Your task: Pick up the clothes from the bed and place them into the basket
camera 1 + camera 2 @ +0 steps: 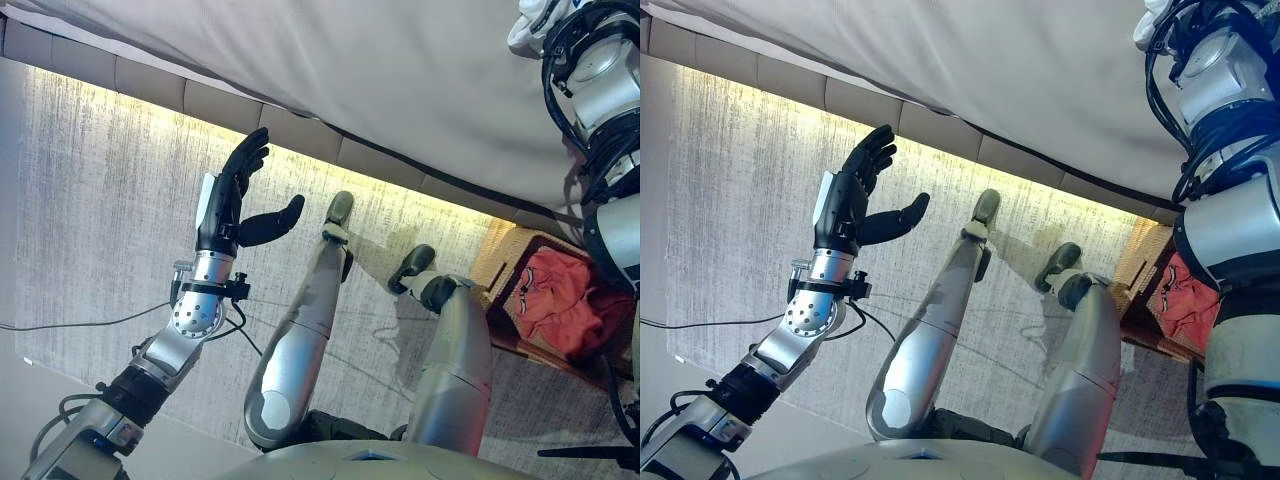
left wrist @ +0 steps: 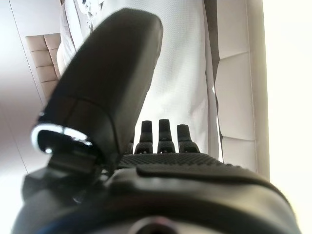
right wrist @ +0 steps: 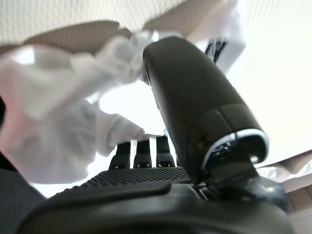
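At bed point(image 1: 400, 80) edge: right wrist view alone shows right robot hand point(image 3: 146, 161) starting to close on white garment point(image 3: 53, 126); head views crop it. Left robot hand point(image 1: 232, 195) splayed, empty. Basket point(image 1: 510, 255), red clothes point(image 1: 560, 295) partly hidden.

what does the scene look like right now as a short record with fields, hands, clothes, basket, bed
left hand: open, raised over the floor beside the bed, holding nothing
right hand: at the bed, thumb and fingers closing on a white garment
bed: grey-white cover, padded beige base along the floor
basket: woven, on the floor at the robot's right
in basket: red garment
task state: white garment not yet in the basket
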`<state>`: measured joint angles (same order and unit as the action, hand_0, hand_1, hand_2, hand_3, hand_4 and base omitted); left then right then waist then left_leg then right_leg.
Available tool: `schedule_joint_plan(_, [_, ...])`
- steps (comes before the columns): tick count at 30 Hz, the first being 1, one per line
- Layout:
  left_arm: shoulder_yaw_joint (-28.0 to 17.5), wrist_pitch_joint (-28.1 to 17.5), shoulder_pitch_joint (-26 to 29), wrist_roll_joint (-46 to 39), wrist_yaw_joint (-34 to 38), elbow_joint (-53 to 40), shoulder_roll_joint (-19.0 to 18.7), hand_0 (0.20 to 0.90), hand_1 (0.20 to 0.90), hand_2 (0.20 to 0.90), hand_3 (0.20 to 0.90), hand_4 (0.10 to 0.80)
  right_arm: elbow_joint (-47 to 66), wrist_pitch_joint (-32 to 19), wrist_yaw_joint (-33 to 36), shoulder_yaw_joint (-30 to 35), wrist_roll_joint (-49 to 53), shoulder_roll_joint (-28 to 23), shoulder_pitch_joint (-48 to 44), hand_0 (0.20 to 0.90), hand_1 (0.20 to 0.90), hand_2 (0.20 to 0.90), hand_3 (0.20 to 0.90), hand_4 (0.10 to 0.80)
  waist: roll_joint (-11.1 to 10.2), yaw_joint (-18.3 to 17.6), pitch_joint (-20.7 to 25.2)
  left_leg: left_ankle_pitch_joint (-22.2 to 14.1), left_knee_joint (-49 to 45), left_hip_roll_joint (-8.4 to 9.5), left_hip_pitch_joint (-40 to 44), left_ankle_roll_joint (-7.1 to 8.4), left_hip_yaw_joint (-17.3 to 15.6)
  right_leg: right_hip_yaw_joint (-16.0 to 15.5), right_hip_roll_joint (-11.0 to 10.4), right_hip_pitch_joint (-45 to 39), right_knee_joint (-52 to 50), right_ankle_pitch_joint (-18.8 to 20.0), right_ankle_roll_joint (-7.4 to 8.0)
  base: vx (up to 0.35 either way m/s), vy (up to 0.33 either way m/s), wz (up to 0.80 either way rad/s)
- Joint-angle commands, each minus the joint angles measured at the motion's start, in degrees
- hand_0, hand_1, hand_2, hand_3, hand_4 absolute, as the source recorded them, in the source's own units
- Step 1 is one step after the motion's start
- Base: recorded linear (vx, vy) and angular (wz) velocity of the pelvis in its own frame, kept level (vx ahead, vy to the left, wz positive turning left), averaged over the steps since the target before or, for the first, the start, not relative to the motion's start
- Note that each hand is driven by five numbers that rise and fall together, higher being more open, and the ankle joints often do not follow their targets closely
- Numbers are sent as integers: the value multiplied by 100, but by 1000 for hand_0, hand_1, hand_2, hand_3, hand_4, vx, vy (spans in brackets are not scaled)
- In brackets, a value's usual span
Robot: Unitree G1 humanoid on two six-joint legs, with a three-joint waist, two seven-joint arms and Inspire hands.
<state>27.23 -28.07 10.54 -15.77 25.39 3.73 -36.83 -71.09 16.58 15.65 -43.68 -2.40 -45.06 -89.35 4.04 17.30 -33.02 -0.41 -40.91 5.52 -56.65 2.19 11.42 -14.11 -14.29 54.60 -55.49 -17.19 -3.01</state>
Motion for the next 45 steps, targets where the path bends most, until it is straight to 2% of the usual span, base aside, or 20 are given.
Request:
schedule_joint_plan(1, [-268,-612,-123,-36,14,-818,10,900,900,900,900,800,-365,284,-157,-529,-35,-529,123,300,300,300,200,100,390,-28,323,-1248,-737,132,175,-646,-551,-110,480,-218,223,75,-72,0,0,0])
schedule_joint_plan(10, [-367,-583,-174,-18,-85,-774,-21,900,900,900,900,800,-248,-146,-43,-164,229,-680,424,300,300,300,200,100,134,-199,323,-1284,-131,-40,1543,-550,-654,-115,533,-1580,871,119,-48,2,36,-11])
schedule_joint_plan(17, [-335,-9,119,29,-55,-389,51,900,900,900,900,800,4,-785,-63,232,454,-921,491,300,300,300,200,100,-148,-381,360,-1300,605,-119,3107,-485,-764,-90,462,-3151,1773,224,32,44,76,-23])
schedule_joint_plan(20, [-309,210,158,80,67,-191,112,900,900,900,900,800,165,-1149,-34,299,547,-1107,543,300,300,300,200,100,-355,-497,721,-1347,970,-204,3655,-462,-837,-50,509,-3772,2379,335,90,95,74,-25])
schedule_joint_plan(21, [-305,292,160,90,92,-160,133,900,900,900,900,800,215,-1229,-29,332,579,-1161,575,300,300,300,200,100,-404,-539,818,-1201,1116,-225,3744,-471,-885,-99,513,-3904,2618,508,67,50,57,-22])
schedule_joint_plan(24, [-312,494,115,104,77,28,206,900,900,900,900,800,307,-1344,-220,394,807,-1310,648,300,300,300,200,100,-557,-656,1180,-1138,1600,-303,4279,-424,-987,-34,596,-4441,3274,673,157,118,33,-26])
schedule_joint_plan(26, [-326,748,66,65,44,94,281,900,900,900,900,800,411,-1411,-394,447,937,-1456,665,300,300,300,200,100,-665,-762,1518,-1061,2010,-370,4736,-374,-1083,31,665,-4879,3781,797,236,165,38,-33])
schedule_joint_plan(33, [-333,887,-90,-395,-176,761,551,900,900,900,900,800,683,-1701,-743,589,1077,-1934,815,300,300,300,200,100,-802,-1152,2332,-788,3000,-510,5600,-283,-1325,441,811,-5473,4688,1249,483,80,43,-20])
schedule_joint_plan(40, [-393,811,-56,-278,-317,1168,675,900,900,900,900,800,1248,-1610,-787,1098,1076,-2281,1577,300,300,300,200,100,-805,-1548,2636,-617,3723,-640,6074,-208,-1536,879,847,-5627,5212,1607,695,-34,13,-32])
schedule_joint_plan(45, [-436,828,234,-174,-401,1538,762,900,900,900,900,800,1787,-1441,-694,1880,1248,-2390,2697,300,300,300,200,100,-758,-1927,2732,-522,4159,-697,6292,-171,-1756,1218,907,-5634,5527,1826,812,-63,-31,-28])
